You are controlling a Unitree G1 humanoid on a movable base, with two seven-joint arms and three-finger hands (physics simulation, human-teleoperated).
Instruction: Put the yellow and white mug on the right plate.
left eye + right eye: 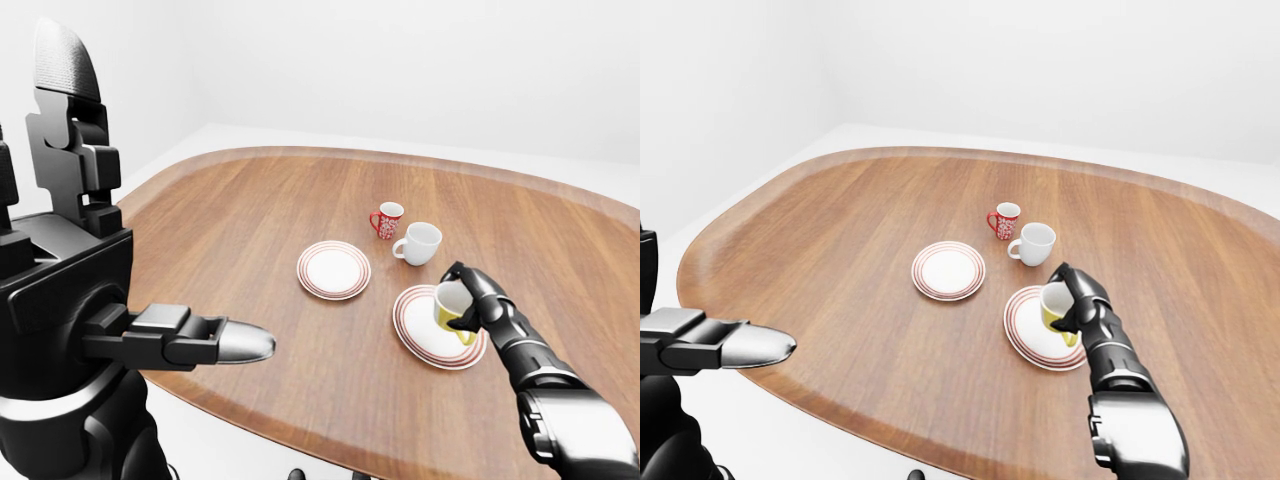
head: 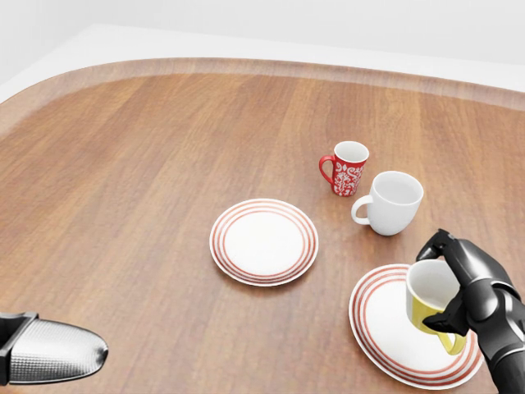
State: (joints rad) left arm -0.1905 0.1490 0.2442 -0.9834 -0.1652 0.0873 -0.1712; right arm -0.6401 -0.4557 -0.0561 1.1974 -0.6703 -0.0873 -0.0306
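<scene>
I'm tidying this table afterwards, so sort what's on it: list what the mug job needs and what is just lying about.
Needed:
yellow mug, held in the right hand
right plate, under the mug

Lying about:
left plate
red mug
white mug
left hand, idle

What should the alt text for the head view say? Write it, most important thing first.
The robot's right hand grips a yellow and white mug, tilted, over the right plate on a wooden table. A second red-rimmed plate lies left of it, with a white mug and a red patterned mug above.
</scene>
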